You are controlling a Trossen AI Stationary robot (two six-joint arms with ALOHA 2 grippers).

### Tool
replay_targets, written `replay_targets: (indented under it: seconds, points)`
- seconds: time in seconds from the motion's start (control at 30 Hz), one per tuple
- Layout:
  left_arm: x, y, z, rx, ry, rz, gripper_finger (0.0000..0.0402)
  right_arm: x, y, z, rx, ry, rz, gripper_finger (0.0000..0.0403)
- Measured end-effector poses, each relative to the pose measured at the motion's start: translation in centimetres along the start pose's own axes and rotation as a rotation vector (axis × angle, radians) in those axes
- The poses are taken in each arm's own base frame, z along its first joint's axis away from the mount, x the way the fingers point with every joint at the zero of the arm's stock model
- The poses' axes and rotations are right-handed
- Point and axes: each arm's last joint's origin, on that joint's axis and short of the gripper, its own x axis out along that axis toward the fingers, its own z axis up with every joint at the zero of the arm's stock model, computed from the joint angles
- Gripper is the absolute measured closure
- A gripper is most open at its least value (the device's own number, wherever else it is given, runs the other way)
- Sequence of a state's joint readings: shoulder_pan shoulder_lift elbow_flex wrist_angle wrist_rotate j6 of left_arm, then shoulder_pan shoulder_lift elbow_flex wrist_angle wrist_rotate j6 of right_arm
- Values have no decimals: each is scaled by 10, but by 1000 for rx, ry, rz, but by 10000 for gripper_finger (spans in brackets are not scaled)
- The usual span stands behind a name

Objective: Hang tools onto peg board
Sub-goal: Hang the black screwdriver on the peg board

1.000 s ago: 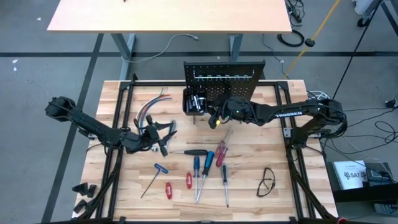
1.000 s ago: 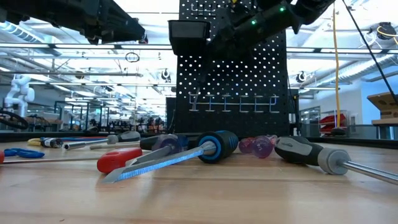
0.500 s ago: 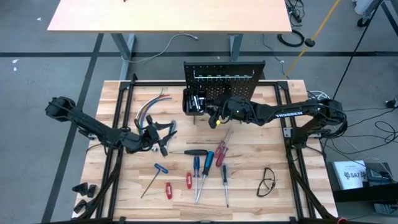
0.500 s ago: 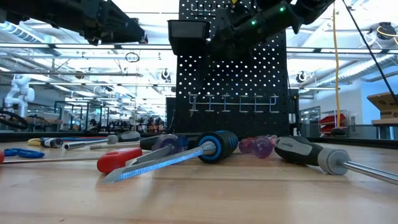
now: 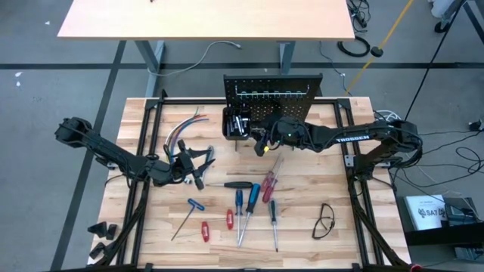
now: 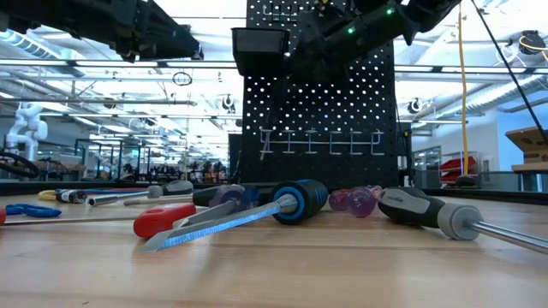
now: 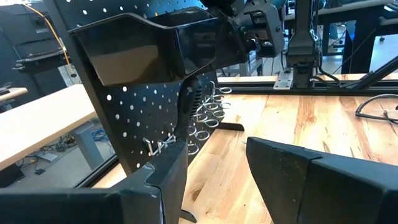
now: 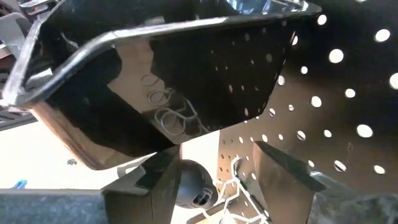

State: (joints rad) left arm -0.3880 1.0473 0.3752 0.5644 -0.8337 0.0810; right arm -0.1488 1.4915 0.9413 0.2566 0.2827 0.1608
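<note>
- The peg board [image 5: 272, 98] stands upright at the far edge of the table [image 5: 333, 174], a row of metal hooks [image 6: 321, 141] across its front and a small black bin [image 5: 237, 122] fixed to its left part
- The right arm [image 5: 355, 138] stretches high from the table's right side toward the board, almost level, its wrist just in front of the bin
- The left arm [image 5: 106, 155] reaches in from the table's left side and is held well above it, left of the board
- The right gripper [image 5: 261, 142] sits just beside and under the bin; its fingers [image 8: 292, 174] stand apart with nothing between them, and a round black handle end [image 8: 189, 186] shows close by one finger, below the bin's underside
- The left gripper [image 5: 198, 168] points toward the board, fingers [image 7: 292, 180] parted and empty, close to the bundle of coloured wires [image 5: 181, 132]
- The tools [image 5: 249, 204] lie flat on the table in front of the board, well apart from both grippers: blue, red and black handled screwdrivers side by side
- A few shiny items stand inside the bin; what they are cannot be told
- Safety glasses [image 5: 325, 221] lie right of the tools
</note>
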Motion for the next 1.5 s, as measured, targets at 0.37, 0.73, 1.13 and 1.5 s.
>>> replay_targets:
  seconds: [0.37, 0.73, 1.13, 1.5]
  points:
    - [0, 0, -2, 20, 16, -1, 229, -20, 2, 2, -18, 93, 4, 226]
    - [0, 0, -1, 15, 10, -1, 229, -13, 12, -14, -83, 208, 244, 400]
    - [0, 0, -1, 9, 5, -1, 229, 35, 46, -45, -244, -8, 407, 403]
    - [-2, -2, -2, 32, 17, -13, 229, 49, 59, -61, -300, -134, 123, 403]
